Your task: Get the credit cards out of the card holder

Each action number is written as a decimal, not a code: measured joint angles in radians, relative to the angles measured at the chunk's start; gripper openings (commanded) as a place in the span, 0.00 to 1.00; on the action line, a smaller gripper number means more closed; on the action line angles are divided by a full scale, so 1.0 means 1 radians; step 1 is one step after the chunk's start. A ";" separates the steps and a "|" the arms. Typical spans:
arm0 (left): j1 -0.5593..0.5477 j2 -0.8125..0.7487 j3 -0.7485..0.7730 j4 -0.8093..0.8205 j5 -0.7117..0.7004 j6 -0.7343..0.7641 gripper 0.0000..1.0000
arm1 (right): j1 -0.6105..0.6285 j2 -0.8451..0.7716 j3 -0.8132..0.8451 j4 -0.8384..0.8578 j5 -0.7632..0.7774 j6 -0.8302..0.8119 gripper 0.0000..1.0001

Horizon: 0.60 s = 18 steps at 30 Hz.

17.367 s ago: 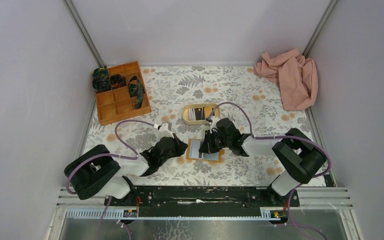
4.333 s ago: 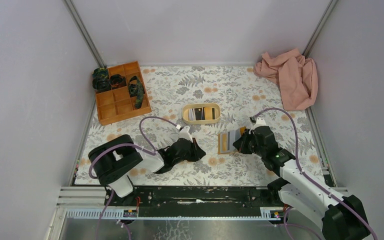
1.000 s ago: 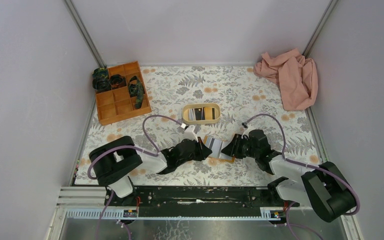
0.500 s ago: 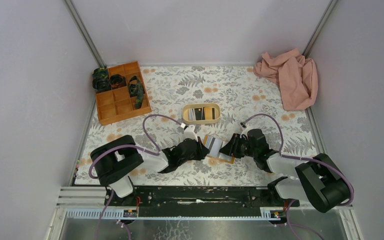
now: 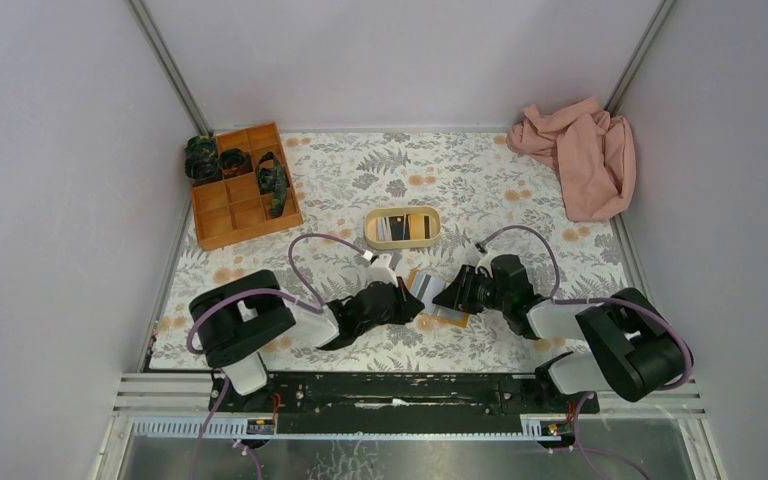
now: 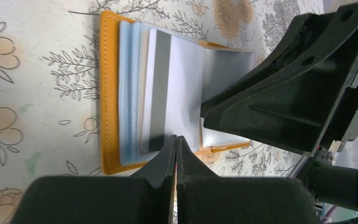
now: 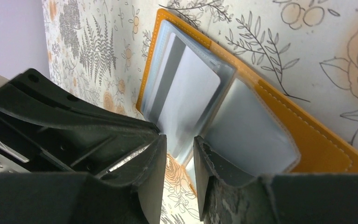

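Top view: the flat orange-tan leather-look card holder (image 5: pixel 438 300) lies open near the middle of the floral table's (image 5: pixel 360 180) front edge, between left hand (image 5: pixel 409 301) and right hand (image 5: pixel 448 296).

Left wrist: the left hand is shut tight, its tips at a grey card's (image 6: pixel 168 93) edge.

Right wrist: the right hand is half open, gripping nothing, at a clear sleeve (image 7: pixel 247 135).

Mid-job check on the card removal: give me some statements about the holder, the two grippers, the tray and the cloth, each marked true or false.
1. The card holder lies open. True.
2. The left gripper has its jaws wide apart. False: they are shut, at the holder's edge.
3. The right gripper has a gap between its jaws. True.
4. The pink cloth covers the holder. False: it lies in the far right corner, well apart from the holder.
5. The oval tray holds cards, and a grey-striped card sits in the holder's sleeves. True.
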 measured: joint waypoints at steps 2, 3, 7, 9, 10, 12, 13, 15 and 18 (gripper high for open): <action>-0.008 0.013 0.000 0.021 0.004 -0.011 0.00 | 0.000 0.005 0.010 0.000 -0.004 0.002 0.35; -0.008 0.017 0.000 0.029 0.006 -0.015 0.00 | 0.000 0.005 0.015 0.002 -0.006 0.003 0.35; -0.009 0.024 -0.006 0.050 0.011 -0.029 0.00 | 0.000 0.006 0.035 0.003 -0.006 0.003 0.35; -0.009 0.024 -0.008 0.053 0.013 -0.032 0.00 | 0.000 0.013 0.047 0.004 -0.007 0.003 0.35; -0.009 0.024 -0.010 0.055 0.013 -0.034 0.00 | 0.000 0.018 0.053 0.004 -0.007 0.003 0.35; -0.009 0.024 -0.013 0.059 0.013 -0.035 0.00 | 0.000 0.024 0.059 0.004 -0.007 0.003 0.35; -0.009 0.022 -0.017 0.060 0.013 -0.037 0.00 | 0.000 0.024 0.059 0.003 -0.006 0.003 0.35; -0.010 0.008 -0.024 0.053 0.013 -0.036 0.00 | 0.000 0.023 0.059 -0.001 -0.006 0.002 0.34; -0.005 -0.036 -0.046 0.019 0.021 -0.029 0.00 | 0.000 0.020 0.059 -0.008 -0.006 0.002 0.34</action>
